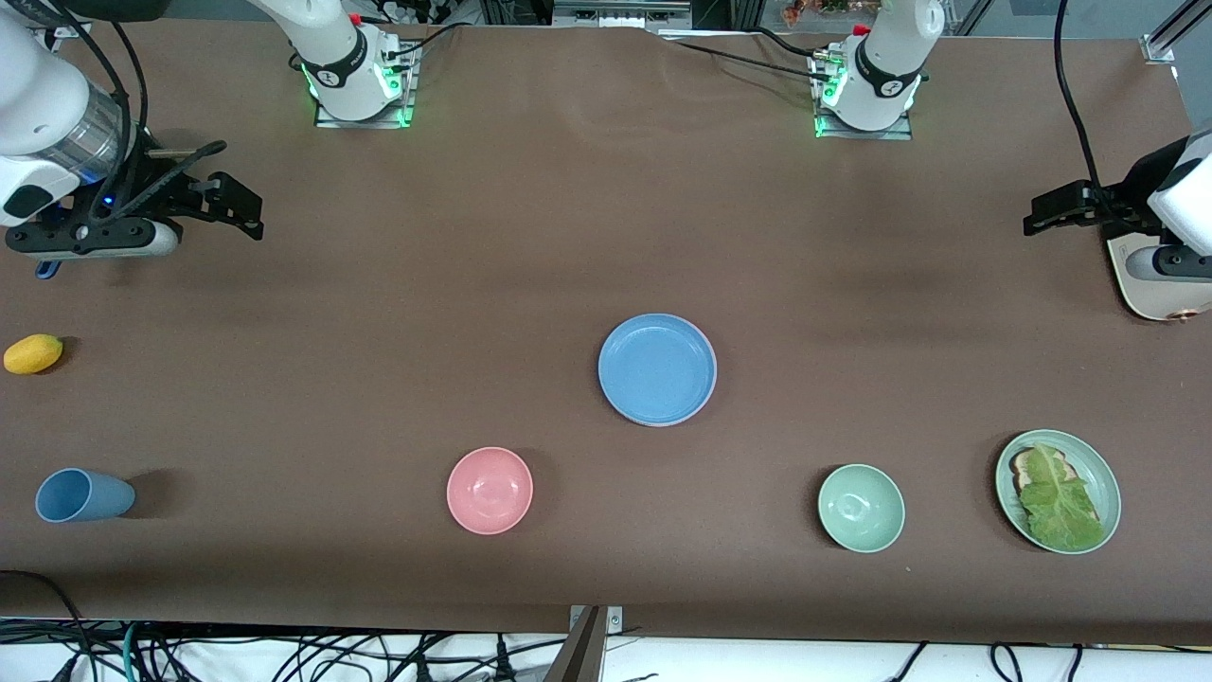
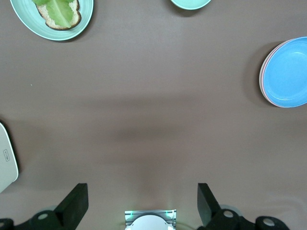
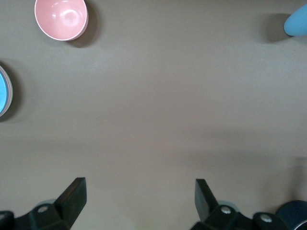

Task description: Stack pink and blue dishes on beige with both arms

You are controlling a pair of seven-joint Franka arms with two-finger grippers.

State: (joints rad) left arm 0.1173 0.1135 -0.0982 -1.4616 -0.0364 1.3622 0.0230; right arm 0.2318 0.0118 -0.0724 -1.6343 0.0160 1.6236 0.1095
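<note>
The shallow round matte blue plate [image 1: 657,368] lies near the middle of the brown cloth-covered table [image 1: 530,256], and it is not alone. In the left wrist view a thin pink rim [image 2: 263,76] shows under its edge, so the shallow pink plate sits directly beneath it. Whether the cream-beige plate is at the bottom of the pile cannot be made out; no separate beige plate lies anywhere else on the cloth. Judging by this, the stacking looks finished or very nearly so, with the pile placed centrally where both arms can reach it.

The left gripper [image 1: 1051,210] hangs over the left arm's end of the table, above a pale flat board [image 1: 1160,294] at that edge. Its fingers stand wide apart and hold nothing. The right gripper [image 1: 227,204] hangs over the right arm's end of the table, its fingers also spread and empty. Both arms look parked clear of the stack, probably so the plates stay undisturbed and in plain sight.

Along the edge nearest the front camera lie things the task does not call for:
- a small deep pink bowl [image 1: 490,490], nearer the camera than the stack
- a pale green bowl [image 1: 861,508]
- a green plate with bread and a lettuce leaf [image 1: 1058,490], toward the left arm's end
- a blue cup [image 1: 83,495] lying on its side near the right arm's end
- a small yellow fruit [image 1: 33,353], farther from the camera than the cup
</note>
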